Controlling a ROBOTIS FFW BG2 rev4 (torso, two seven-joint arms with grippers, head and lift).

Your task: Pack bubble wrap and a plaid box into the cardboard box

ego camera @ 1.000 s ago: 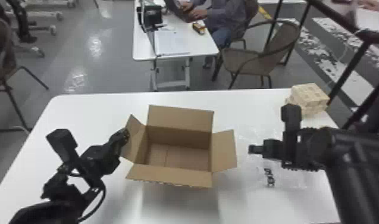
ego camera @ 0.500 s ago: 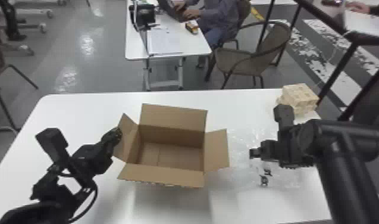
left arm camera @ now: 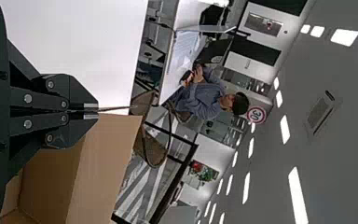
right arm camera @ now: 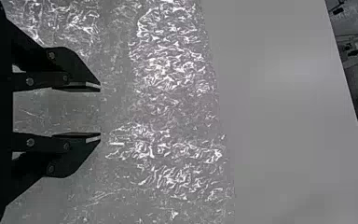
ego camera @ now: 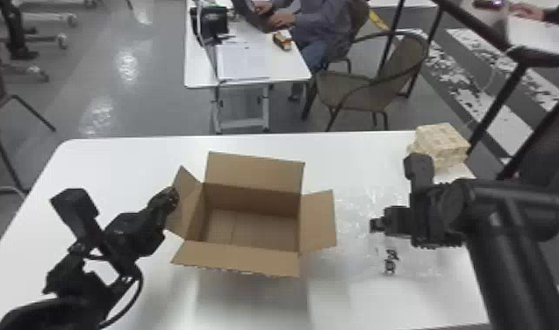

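Ideally, with the left hand (left arm camera: 92,111) pinching the cardboard box (ego camera: 252,199) flap (ego camera: 186,206) at nine o'clock, the open right hand (right arm camera: 99,112) should nip the three-o'clock bubble wrap (right arm camera: 172,65) low.

A flat white worktop (ego camera: 361,160) bears an open brown cardboard box (ego camera: 254,173), clear plastic bubble wrap (ego camera: 418,263) beside it, and a cream plaid box (ego camera: 442,135) far right.

On the near table (ego camera: 129,162), cardboard box (ego camera: 238,259) sits about mid-table, bubble wrap (right arm camera: 172,65) lies to its right, plaid box (ego camera: 442,138) rests behind the wrap near the far right corner; beyond stands a second table (ego camera: 289,70), chair (ego camera: 350,90) to its right.
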